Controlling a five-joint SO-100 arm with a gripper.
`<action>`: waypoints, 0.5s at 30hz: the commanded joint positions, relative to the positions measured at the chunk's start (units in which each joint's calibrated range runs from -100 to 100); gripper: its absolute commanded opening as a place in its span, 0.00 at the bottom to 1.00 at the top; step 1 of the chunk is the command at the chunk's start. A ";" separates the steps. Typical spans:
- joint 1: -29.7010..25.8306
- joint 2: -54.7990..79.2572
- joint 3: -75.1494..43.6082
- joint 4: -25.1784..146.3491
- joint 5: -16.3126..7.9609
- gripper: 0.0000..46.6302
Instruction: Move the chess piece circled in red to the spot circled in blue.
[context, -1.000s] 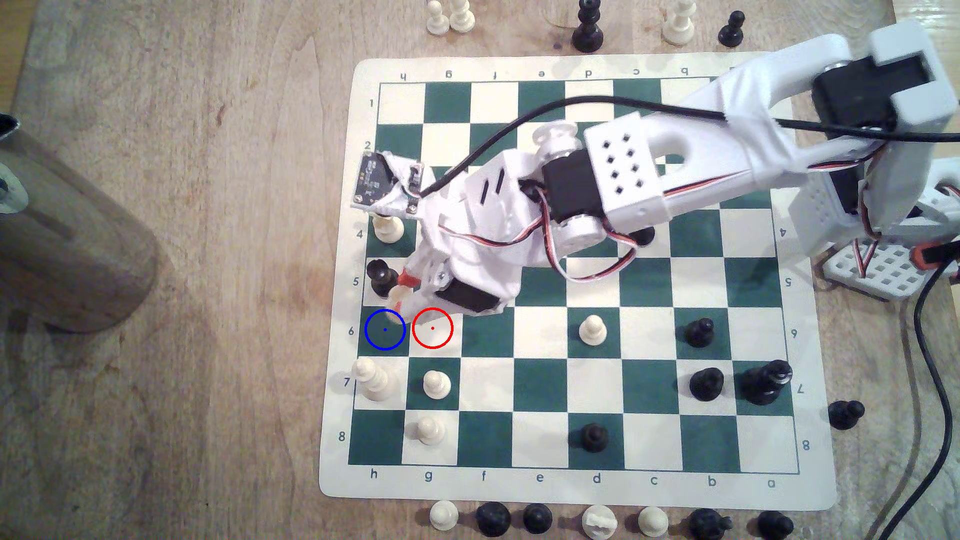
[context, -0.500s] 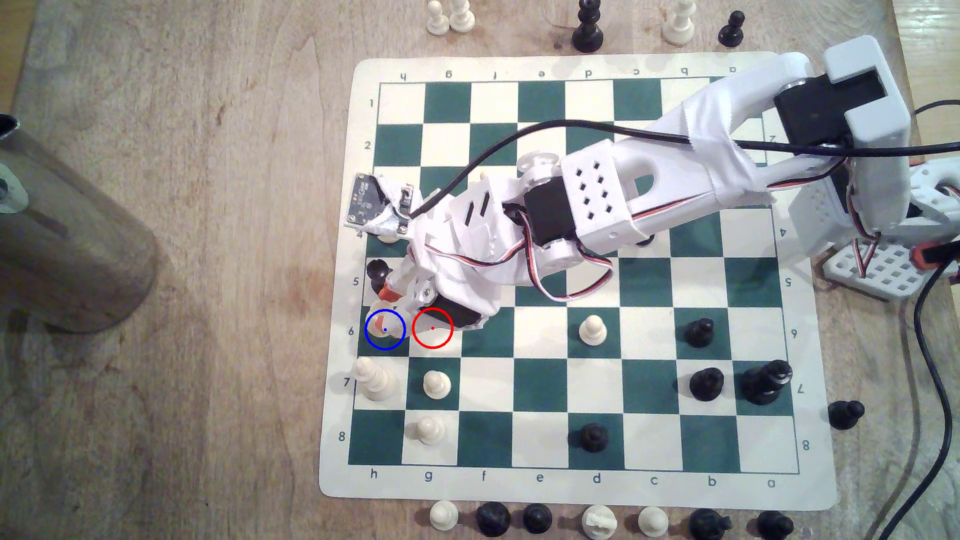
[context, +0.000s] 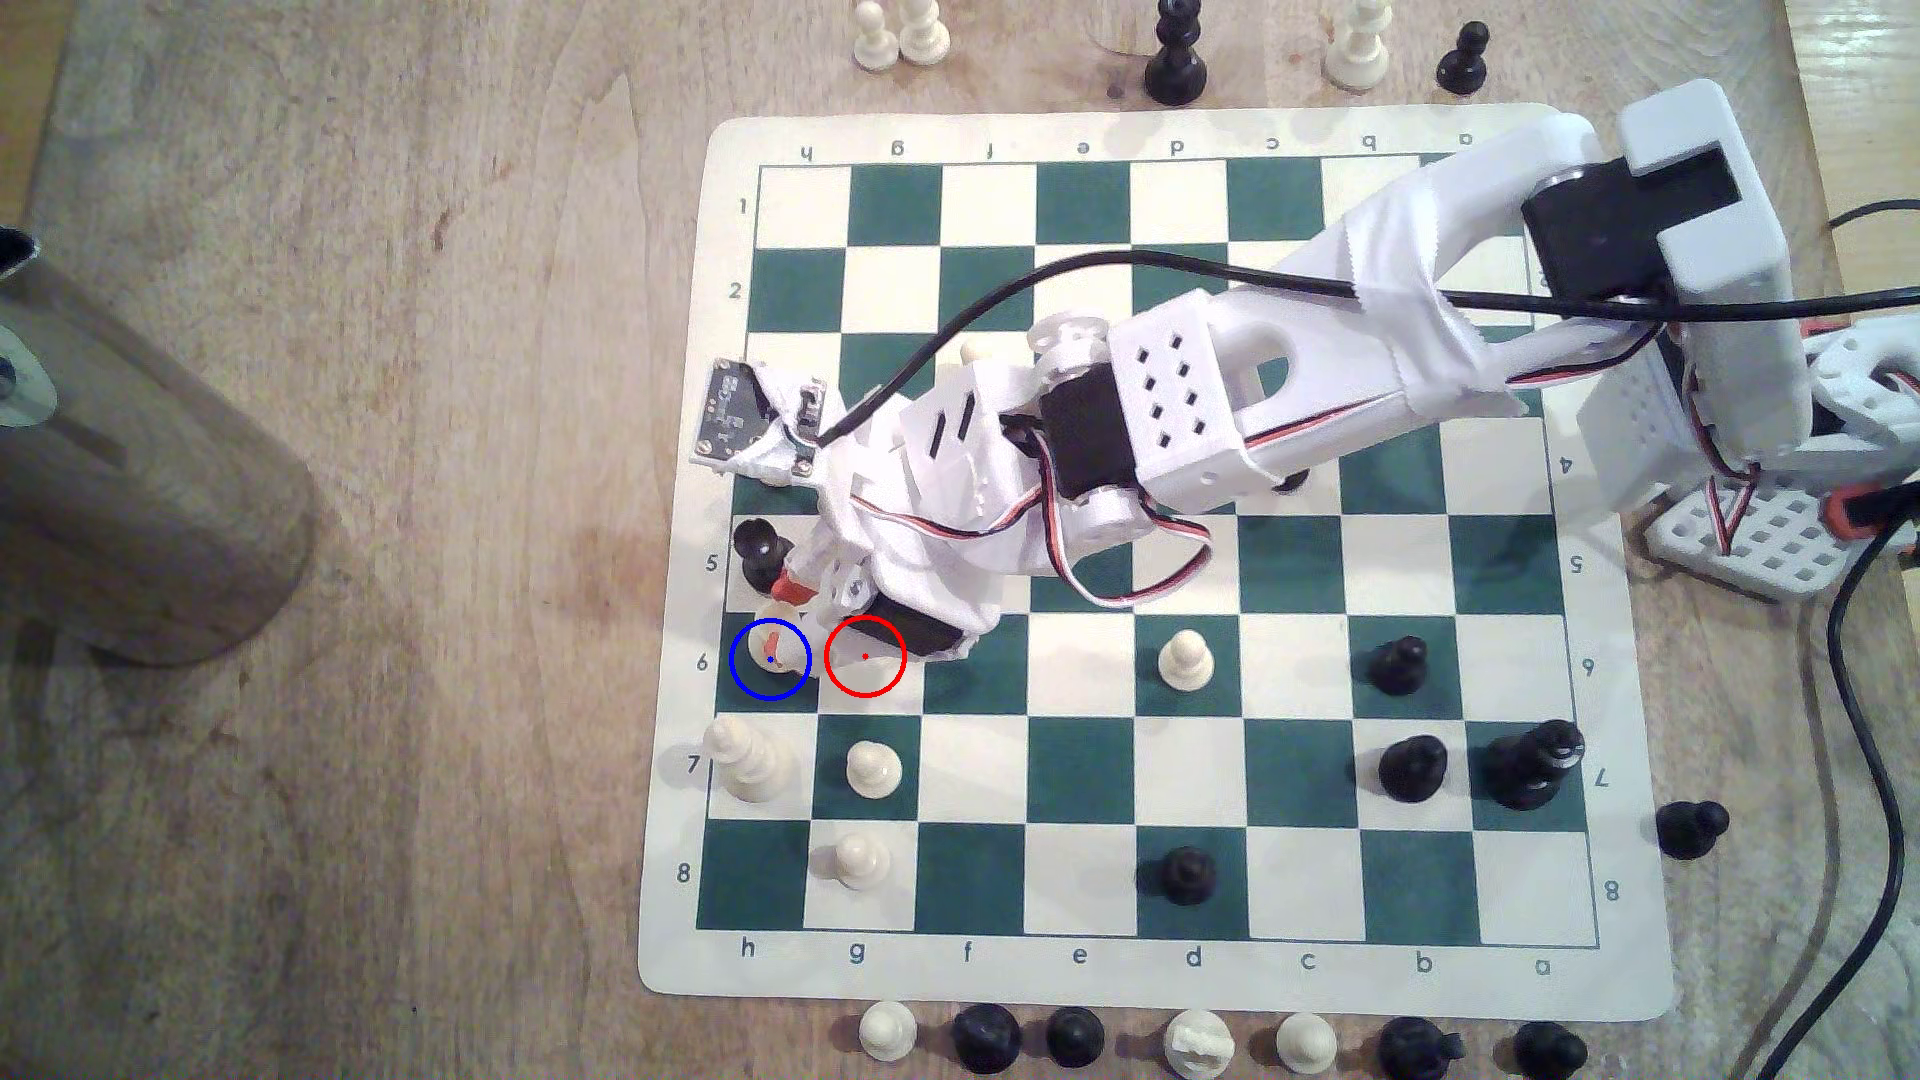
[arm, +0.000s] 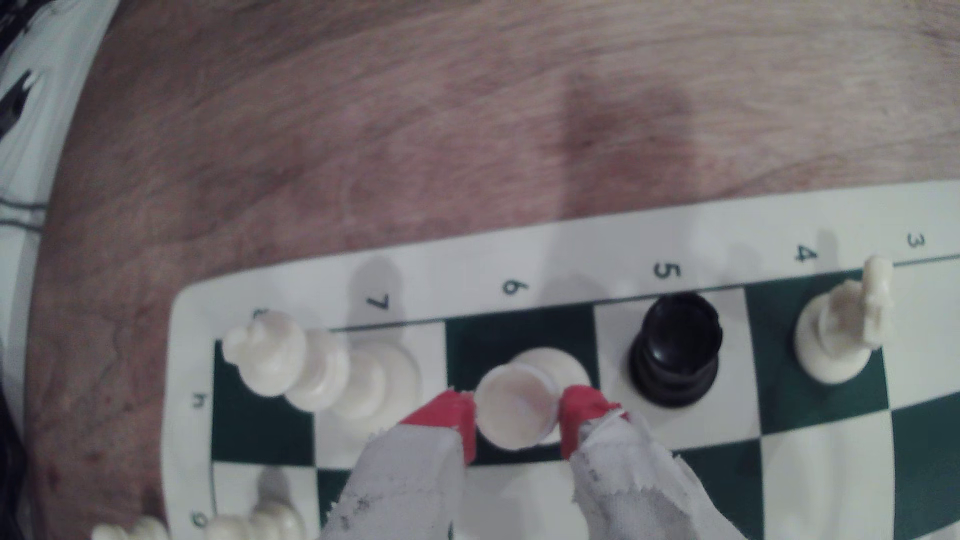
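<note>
The chess piece (context: 779, 652), cream-white with a wide round base, stands inside the blue ring on the spot (context: 742, 687), a dark green square in row 6 at the board's edge on the exterior view's left. My gripper (context: 781, 621) reaches down over it, its red fingertips (context: 796, 590) on both sides of the head. In the wrist view the chess piece (arm: 513, 407) sits between the two red pads (arm: 451, 415), which press its head, and its base rests on the spot (arm: 519, 327). The red-ringed white square (context: 865, 656) beside it holds no piece.
A black rook (context: 758, 550) stands one square away on row 5, and a tall white piece (context: 746, 763) one square away on row 7. A white pawn (context: 873, 768) and a white knight (arm: 841, 332) are close. A metal cylinder (context: 125, 467) stands off the board.
The gripper carried the chess piece from the row 5 and 6 border down into the blue ring. The arm stretched further toward the exterior view's left.
</note>
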 joint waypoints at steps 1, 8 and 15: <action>0.33 -1.59 -5.91 -2.02 -0.49 0.00; 0.17 -0.82 -6.18 -2.35 -0.68 0.00; -0.07 -0.14 -6.27 -3.01 -0.83 0.02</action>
